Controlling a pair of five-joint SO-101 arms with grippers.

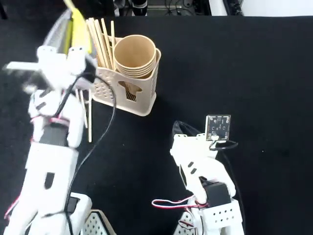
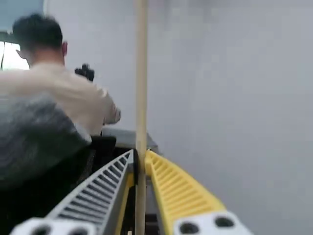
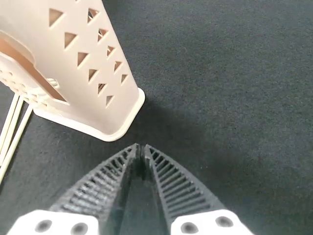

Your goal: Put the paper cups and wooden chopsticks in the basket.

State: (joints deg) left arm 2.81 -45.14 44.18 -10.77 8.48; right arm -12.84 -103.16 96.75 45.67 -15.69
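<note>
A beige perforated basket [image 1: 128,88] stands at the back left of the black table, holding a stack of paper cups [image 1: 136,55] and several wooden chopsticks [image 1: 100,39]. Three more chopsticks [image 1: 88,115] lie on the table beside it, also seen in the right wrist view as chopsticks [image 3: 11,134] next to the basket [image 3: 73,58]. My left gripper [image 2: 139,157], raised and pointing up and away from the table, is shut on a single chopstick [image 2: 141,83]; it hangs left of the basket [image 1: 68,17]. My right gripper [image 3: 142,149] is shut on nothing, low over the table in front of the basket [image 1: 180,128].
Black cloth covers the table [image 1: 244,73], with open room to the right of the basket. A white perforated object [image 1: 95,223] sits at the near edge by the left arm's base. Cables trail from both arms.
</note>
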